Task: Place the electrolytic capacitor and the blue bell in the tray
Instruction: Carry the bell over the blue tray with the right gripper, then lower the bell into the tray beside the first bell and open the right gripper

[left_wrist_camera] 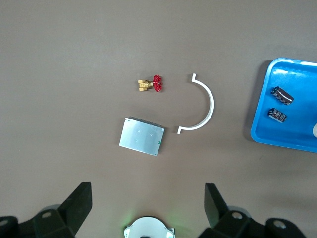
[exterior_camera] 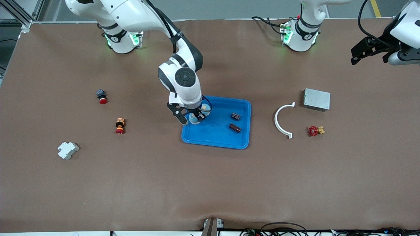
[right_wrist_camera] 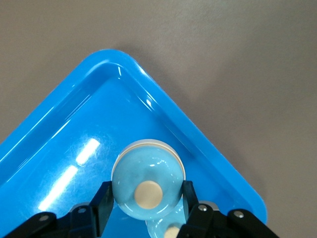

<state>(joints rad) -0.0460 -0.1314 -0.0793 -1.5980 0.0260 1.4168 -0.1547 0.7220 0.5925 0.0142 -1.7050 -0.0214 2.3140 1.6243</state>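
Observation:
The bright blue tray (exterior_camera: 226, 141) lies mid-table. My right gripper (exterior_camera: 200, 113) reaches down into the tray's corner toward the right arm's end and is shut on the pale blue bell (exterior_camera: 205, 107). In the right wrist view the bell (right_wrist_camera: 147, 186), with its tan button on top, sits between the black fingers (right_wrist_camera: 101, 206), low over the glossy tray floor (right_wrist_camera: 74, 139). I cannot tell whether it touches the floor. A dark cylindrical electrolytic capacitor (exterior_camera: 235, 128) (left_wrist_camera: 282, 95) lies in the tray beside a small black part (exterior_camera: 235, 116). My left gripper (exterior_camera: 357, 56) (left_wrist_camera: 147, 198) waits open, high over the left arm's end.
A white curved strip (exterior_camera: 281, 120), a grey metal box (exterior_camera: 316, 99) and a red-handled brass valve (exterior_camera: 315, 130) lie toward the left arm's end. Two red push buttons (exterior_camera: 101, 96) (exterior_camera: 120, 126) and a white block (exterior_camera: 68, 150) lie toward the right arm's end.

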